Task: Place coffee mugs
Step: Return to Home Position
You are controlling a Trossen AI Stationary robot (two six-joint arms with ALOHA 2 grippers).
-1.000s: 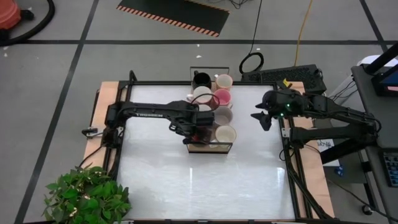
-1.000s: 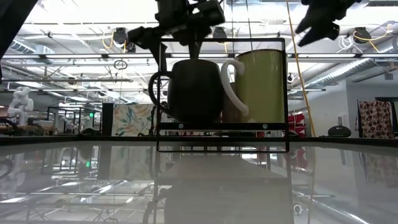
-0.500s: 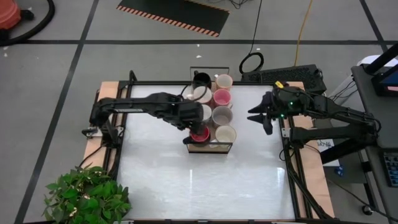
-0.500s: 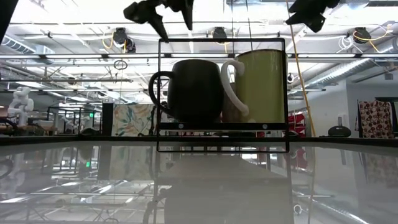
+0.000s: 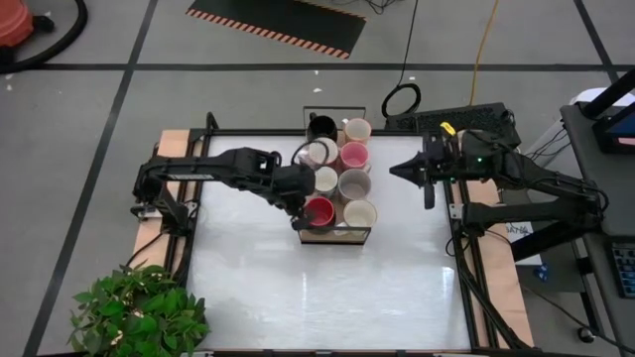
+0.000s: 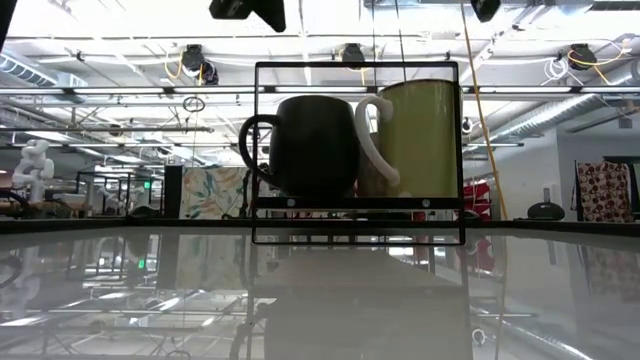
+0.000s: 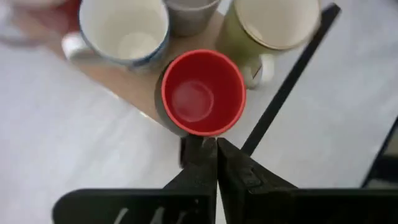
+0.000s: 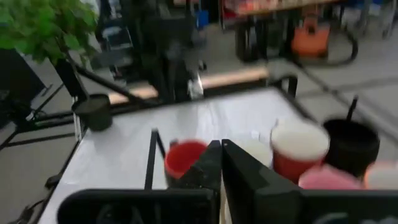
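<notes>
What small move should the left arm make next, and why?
Probably pull the left gripper back from the red-lined dark ceramic mug toward its own table side. It is shut and empty, that mug stands on the light-wood tray with seven other mugs, and the right gripper waits clear at right.

No word, number or brand could be read in any view. The dark mug (image 6: 315, 145) and the olive-green mug (image 6: 420, 135) at the centre of the low view showed plain sides. The striped floor mat (image 5: 278, 25) at the upper middle of the high view carried only orange-and-black bars, no lettering. Small signs in the room behind the table were too small to make out.
</notes>
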